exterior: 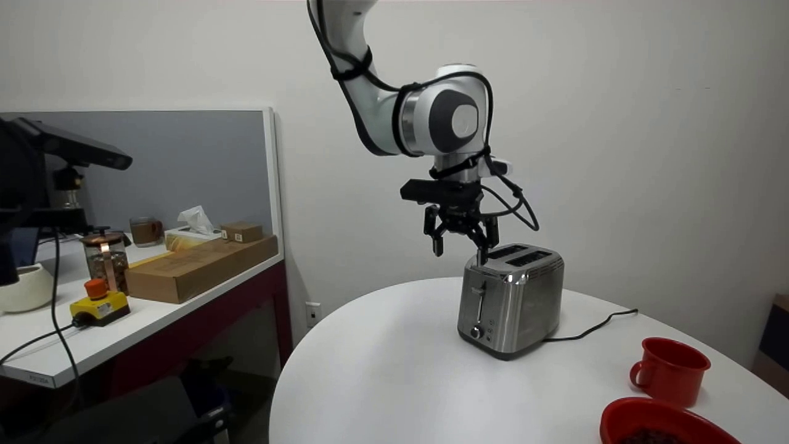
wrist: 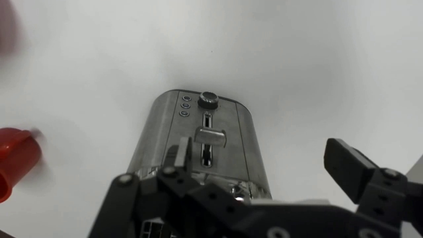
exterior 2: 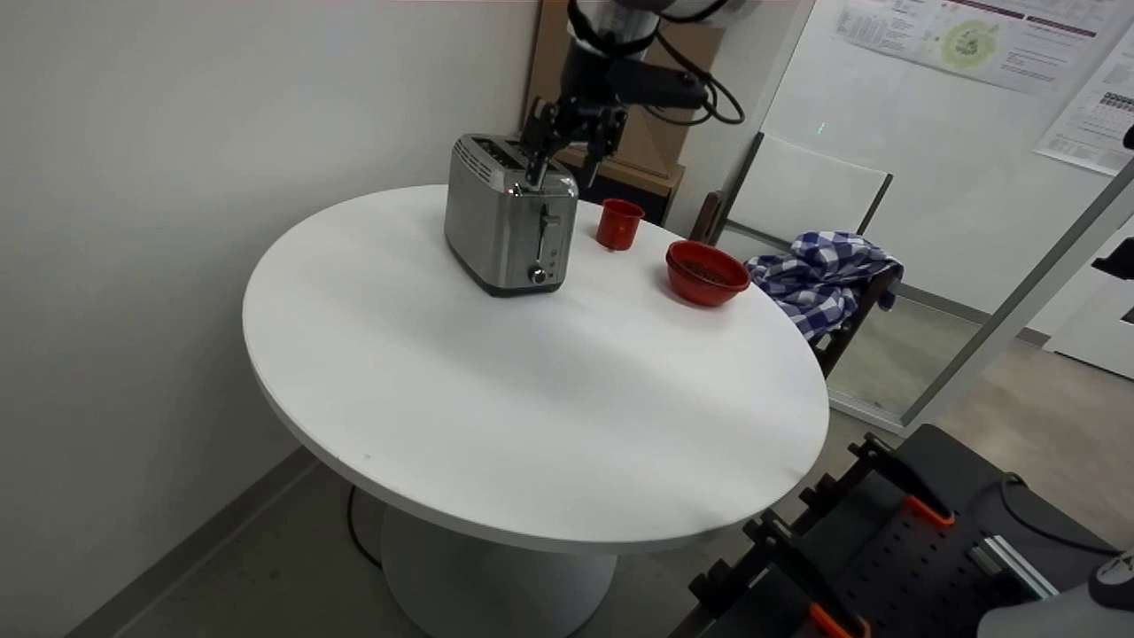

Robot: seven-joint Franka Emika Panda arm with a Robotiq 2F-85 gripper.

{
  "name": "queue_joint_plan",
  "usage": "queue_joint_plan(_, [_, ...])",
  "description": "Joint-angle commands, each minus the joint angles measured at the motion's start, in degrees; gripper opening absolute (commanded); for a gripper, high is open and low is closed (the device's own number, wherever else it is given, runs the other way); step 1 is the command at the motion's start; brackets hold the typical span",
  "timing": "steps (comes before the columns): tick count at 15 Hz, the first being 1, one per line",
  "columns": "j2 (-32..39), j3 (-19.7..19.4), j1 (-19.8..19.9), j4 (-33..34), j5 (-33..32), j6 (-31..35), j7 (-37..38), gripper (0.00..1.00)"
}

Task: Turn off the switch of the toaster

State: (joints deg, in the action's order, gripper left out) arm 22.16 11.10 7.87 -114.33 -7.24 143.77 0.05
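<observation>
The silver toaster [exterior: 535, 302] stands upright on the white table; it also shows in an exterior view [exterior 2: 483, 226] and the wrist view [wrist: 228, 158]. Its front end has a vertical slot with a lever [wrist: 211, 136], a round dial [wrist: 209, 99] and small buttons [wrist: 185, 105]. In both exterior views the lever [exterior: 478, 290] [exterior 2: 551, 220] sits in the upper part of its slot. My gripper [exterior: 460, 253] [exterior 2: 563, 183] [wrist: 259, 152] is open and empty. One finger is at the toaster's top front edge, beside the lever's column; contact cannot be told. The other finger hangs out beyond the toaster.
A red mug [exterior: 670, 370] [exterior 2: 618, 224] [wrist: 19, 155] and a red bowl [exterior: 647, 410] [exterior 2: 700, 270] with dark contents stand on the round table [exterior: 370, 370] [exterior 2: 532, 425]. The toaster's black cord [exterior: 592, 332] trails over the tabletop. A wall rises close behind the table.
</observation>
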Motion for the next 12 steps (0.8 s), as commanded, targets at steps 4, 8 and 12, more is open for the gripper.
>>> queue_joint_plan(4, [-2.8,-5.1,-4.4,7.3,2.2,-17.5,-7.4,1.0])
queue_joint_plan(8, [-3.5,-5.0,-3.2,9.5,6.8,-24.1,-13.7,1.0])
queue_joint_plan(12, [-3.1,-6.5,-4.4,9.2,6.9,-23.3,-11.9,1.0])
